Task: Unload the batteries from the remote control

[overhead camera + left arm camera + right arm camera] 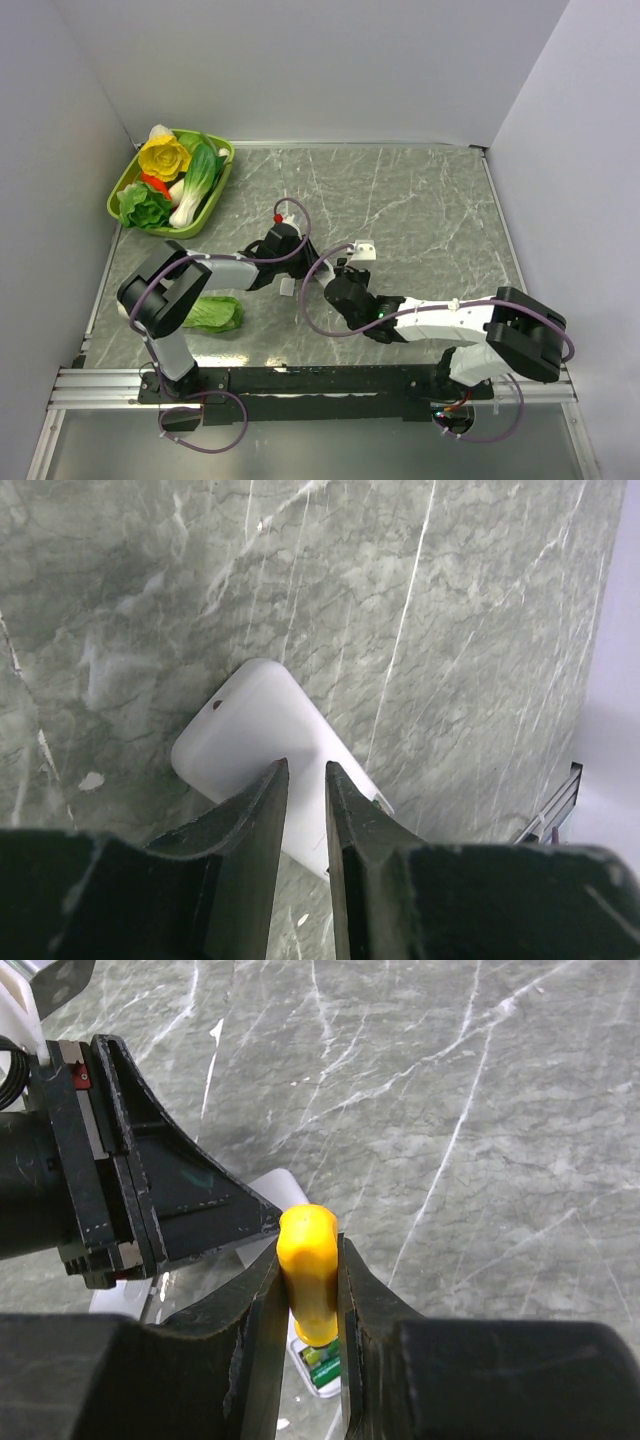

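Observation:
The remote control is a white bar with rounded corners lying on the marble, one end under my left gripper. The left jaws stand a narrow gap apart with their tips down on its white surface. The bar is wider than that gap and is not clamped. In the right wrist view my right gripper is shut on the yellow screwdriver handle, held just above the open compartment where the green batteries lie. One black left finger comes in from the left and touches the remote. From the top view the remote is partly visible between both grippers.
A small white cover piece lies just on the near side of the left gripper. A green basket of toy vegetables stands at the back left, and a leafy green vegetable lies by the left arm. A white scrap lies next to the remote.

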### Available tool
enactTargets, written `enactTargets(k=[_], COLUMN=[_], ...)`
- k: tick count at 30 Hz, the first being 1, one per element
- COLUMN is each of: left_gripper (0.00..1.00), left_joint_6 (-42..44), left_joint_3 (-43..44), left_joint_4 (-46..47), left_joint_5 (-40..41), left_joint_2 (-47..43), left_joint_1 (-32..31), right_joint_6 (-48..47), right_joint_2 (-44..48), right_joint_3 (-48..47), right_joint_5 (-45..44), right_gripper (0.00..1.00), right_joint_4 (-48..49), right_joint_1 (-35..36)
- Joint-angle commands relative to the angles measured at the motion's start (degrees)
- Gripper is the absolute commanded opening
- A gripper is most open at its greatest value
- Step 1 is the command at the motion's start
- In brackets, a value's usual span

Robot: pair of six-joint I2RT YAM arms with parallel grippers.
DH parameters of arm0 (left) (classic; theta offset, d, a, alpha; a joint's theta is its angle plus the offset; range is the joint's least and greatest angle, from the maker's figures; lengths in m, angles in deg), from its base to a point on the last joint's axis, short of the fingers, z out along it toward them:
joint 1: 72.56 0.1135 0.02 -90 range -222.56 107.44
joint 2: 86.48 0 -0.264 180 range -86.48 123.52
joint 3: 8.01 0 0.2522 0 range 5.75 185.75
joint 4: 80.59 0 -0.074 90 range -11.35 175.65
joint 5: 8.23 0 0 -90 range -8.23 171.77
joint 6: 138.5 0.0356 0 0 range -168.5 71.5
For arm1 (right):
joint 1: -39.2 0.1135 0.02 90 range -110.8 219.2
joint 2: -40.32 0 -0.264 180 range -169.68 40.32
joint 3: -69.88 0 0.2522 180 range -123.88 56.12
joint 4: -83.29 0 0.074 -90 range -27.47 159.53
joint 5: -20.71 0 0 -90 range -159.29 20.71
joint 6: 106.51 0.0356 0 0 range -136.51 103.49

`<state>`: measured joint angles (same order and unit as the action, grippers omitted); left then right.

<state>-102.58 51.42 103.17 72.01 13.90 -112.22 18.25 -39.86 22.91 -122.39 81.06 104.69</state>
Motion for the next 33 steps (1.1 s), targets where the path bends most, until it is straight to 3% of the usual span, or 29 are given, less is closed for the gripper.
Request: enactTargets(k=[1, 18, 33], left_gripper=[0.30, 0.29, 0.28], left_joint_6=[0.6, -0.1, -0.1], left_joint_3=[-1.8, -2.3, -2.3], left_joint_4=[-7.0, -6.2, -6.7], left_joint_5=[1.5, 1.8, 2.5], left_joint_2=[3.9, 4.5, 4.4], left_joint_1=[0.1, 0.2, 0.2], right_joint_6=[-1.8, -8.2, -11.6], right_joint_2=[-5.4, -10.7, -9.3], right_joint_3=[4.5, -1.2, -3.3], right_joint_5=[20.7, 25.2, 29.0], right_gripper=[0.00, 0.00, 0.00], right_joint_4=[-9.9, -8.2, -7.6], right_joint_1=[-1.5, -4.0, -8.1])
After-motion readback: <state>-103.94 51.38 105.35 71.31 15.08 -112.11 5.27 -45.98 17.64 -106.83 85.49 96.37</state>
